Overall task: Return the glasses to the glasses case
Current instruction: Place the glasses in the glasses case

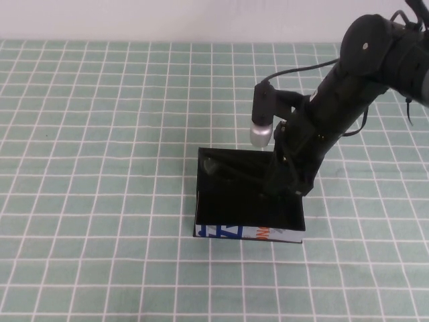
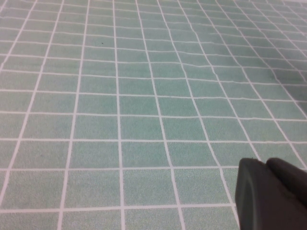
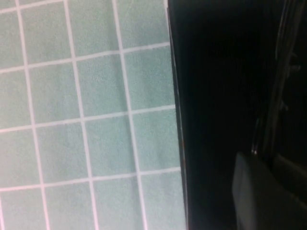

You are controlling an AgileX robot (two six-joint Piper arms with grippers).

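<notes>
My left gripper [image 2: 271, 194] was out of the high view; its wrist camera showed two dark fingers close together over green checked cloth [image 2: 144, 96], so its jaws looked closed. The black box-shaped glasses case [image 1: 249, 225] sat open about midway front to back on the bench, right of centre. My right arm angled down from the far right corner, with my right gripper [image 1: 285, 182] above the case. Its jaw state, and the glasses, could not be made out.

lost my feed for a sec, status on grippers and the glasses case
Right gripper over the open glasses case. Left gripper parked over bare tablecloth. Glasses look partly inside the case. Nothing in the way.
</notes>
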